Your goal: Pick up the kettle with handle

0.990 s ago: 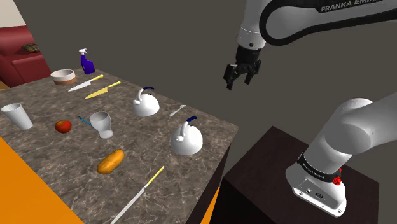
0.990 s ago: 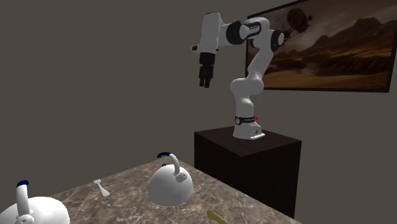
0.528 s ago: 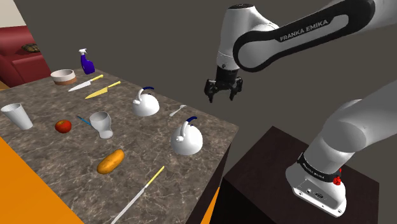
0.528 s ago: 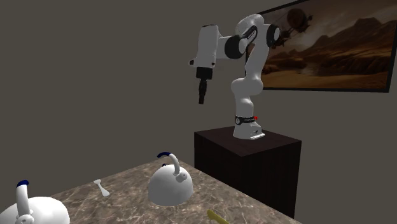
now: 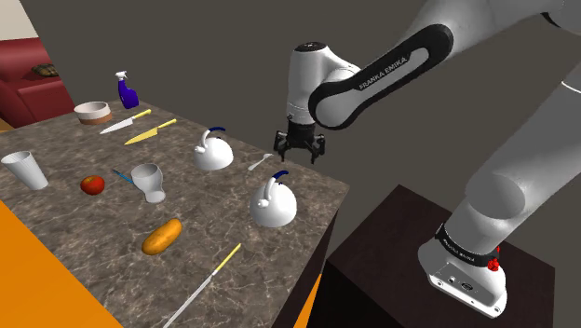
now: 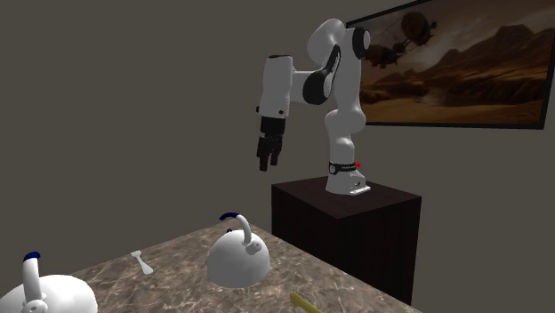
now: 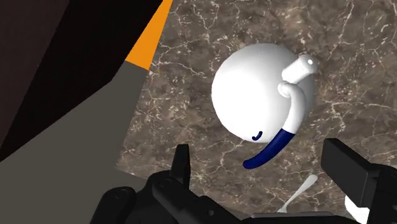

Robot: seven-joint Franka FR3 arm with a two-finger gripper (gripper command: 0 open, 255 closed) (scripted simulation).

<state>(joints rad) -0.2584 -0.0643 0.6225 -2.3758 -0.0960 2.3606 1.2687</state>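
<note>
Kettle (image 5: 273, 203) (image 6: 238, 258) (image 7: 261, 89), white and round, with a thin arched handle ending in a dark blue tip. Sits upright on the marbled desk (image 5: 84, 247) (image 6: 178, 277) (image 7: 191, 121), near the corner closest to the stand (image 5: 400, 256) (image 6: 356, 222). Seen from above in the wrist view, with the blue handle tip curving toward the gap between the fingers and touching neither.

Above it, clear of it, the black hand (image 5: 298, 154) (image 6: 268, 158) (image 7: 264, 162), pointing down. Fingers spread wide, nothing between them.

Just beyond the kettle, a pale spoon (image 5: 260, 162) (image 6: 140, 261) (image 7: 299, 194) flat on the desk. Past the spoon, a second white kettle (image 5: 213, 152) (image 6: 40, 298) with the same blue-tipped handle.

Further along the desk in the shoulder view:
- an upright glass (image 5: 149, 181), with a red fruit (image 5: 92, 184) beside it
- an orange-brown loaf (image 5: 162, 236)
- a long pale knife (image 5: 205, 280) near the front edge
- an upright cup (image 5: 25, 170) toward the shoulder view's left
- at the far end, a yellow knife (image 5: 149, 131), a white knife (image 5: 125, 122), a bowl (image 5: 93, 113) and a blue spray bottle (image 5: 127, 90)

Behind those, part of a red sofa (image 5: 28, 79). On the wall behind the arm in the second exterior view, a framed brown landscape picture (image 6: 454, 67).
</note>
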